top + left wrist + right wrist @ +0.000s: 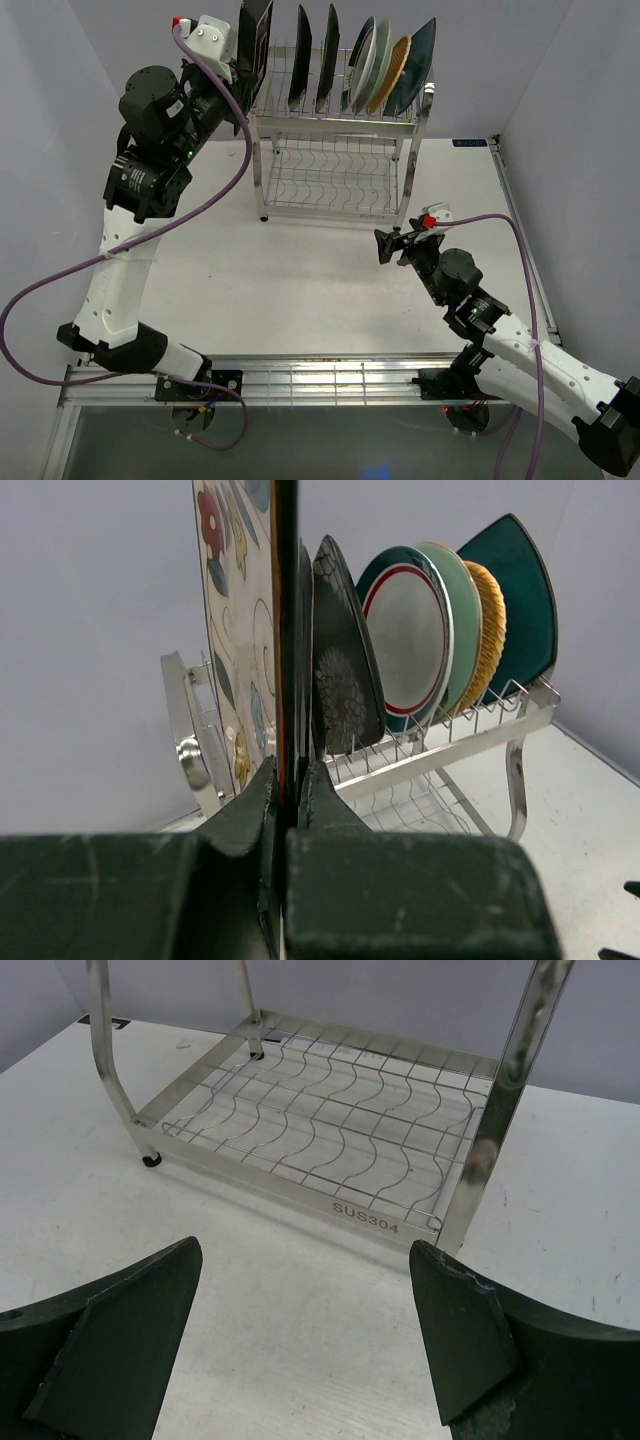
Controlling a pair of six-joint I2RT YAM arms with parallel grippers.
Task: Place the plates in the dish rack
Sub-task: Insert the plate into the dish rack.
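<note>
Item: cream floral plate (235, 630), rectangular, being held on edge at the 9 o'clock end of the dish rack (340, 125), top tier. Left gripper (290, 800) is pinching its near rim, jaws almost together. Handling, judged: stiff, glazed, slippery, chip-prone, so a hold on the rim edge is suiting it best. Other plates (385, 65) are filling slots toward 3 o'clock. Right gripper (305, 1250) is hovering wide and empty at the rack's 5 o'clock.
</note>
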